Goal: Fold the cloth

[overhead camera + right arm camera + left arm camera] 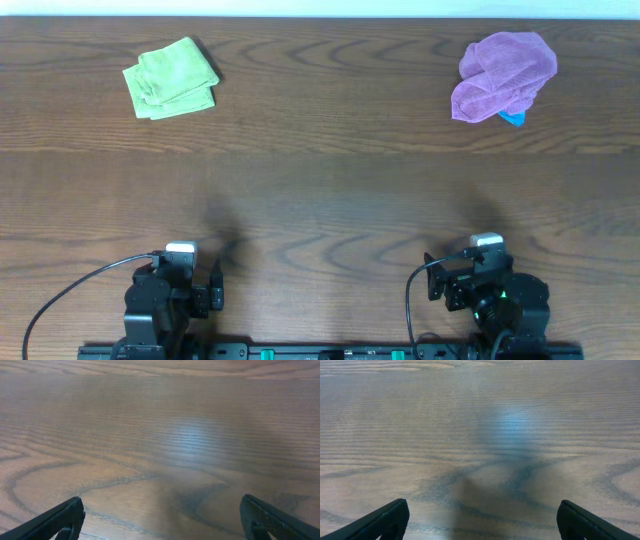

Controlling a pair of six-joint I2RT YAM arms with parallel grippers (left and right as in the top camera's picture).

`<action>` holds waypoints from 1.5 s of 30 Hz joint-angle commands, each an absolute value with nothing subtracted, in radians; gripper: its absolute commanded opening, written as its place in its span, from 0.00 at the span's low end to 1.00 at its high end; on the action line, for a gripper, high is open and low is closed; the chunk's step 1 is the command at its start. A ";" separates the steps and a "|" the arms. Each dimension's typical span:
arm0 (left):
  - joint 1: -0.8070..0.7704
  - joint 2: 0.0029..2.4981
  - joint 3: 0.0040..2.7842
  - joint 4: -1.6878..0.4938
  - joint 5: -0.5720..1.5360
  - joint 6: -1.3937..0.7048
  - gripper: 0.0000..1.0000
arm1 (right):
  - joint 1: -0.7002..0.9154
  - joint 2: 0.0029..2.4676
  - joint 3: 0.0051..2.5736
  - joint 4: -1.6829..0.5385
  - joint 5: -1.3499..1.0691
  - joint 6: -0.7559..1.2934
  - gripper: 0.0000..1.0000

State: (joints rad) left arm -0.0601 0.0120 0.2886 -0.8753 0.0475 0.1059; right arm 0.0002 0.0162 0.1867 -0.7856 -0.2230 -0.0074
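The lilac-purple cloth (505,72) is seen lying crumpled and bunched at the far right of the wooden table (320,190), well apart from both arms. A small bright-blue cloth (512,118) is tucked under its near edge and touches it. The left gripper (482,512) and the right gripper (162,507) are both held with fingers spread wide and nothing between them, over bare wood at the near edge; no fabric is shown in either wrist view. The chief risk is judged to lie in the overlap: if a pinch is made at the near edge of the purple heap, the blue cloth may be caught with it and dragged along or folded inside. Because the cloth is heaped rather than flat, a crease may be mistaken for a corner, so that a double layer is gripped and the cloth is only bunched further. A long reach is needed, more so for the left arm, and the fuzzy fabric may slip from a shallow grip. The lime-green cloth (170,78), at the far left, could be taken by mistake.
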 commanded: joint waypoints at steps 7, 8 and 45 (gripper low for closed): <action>-0.064 0.004 0.250 -0.904 0.026 0.135 0.95 | 0.014 0.006 0.173 -0.784 -0.213 0.006 0.99; -0.064 0.004 0.250 -0.904 0.026 0.135 0.95 | 0.014 0.005 0.173 -0.784 -0.213 0.006 0.99; -0.064 0.004 0.250 -0.904 0.026 0.135 0.96 | -0.006 0.189 0.340 -0.754 -0.177 0.048 0.99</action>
State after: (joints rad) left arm -0.0605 0.0120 0.2882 -0.8753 0.0475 0.1062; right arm -0.0010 0.1020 0.2375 -0.7574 -0.2085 0.0120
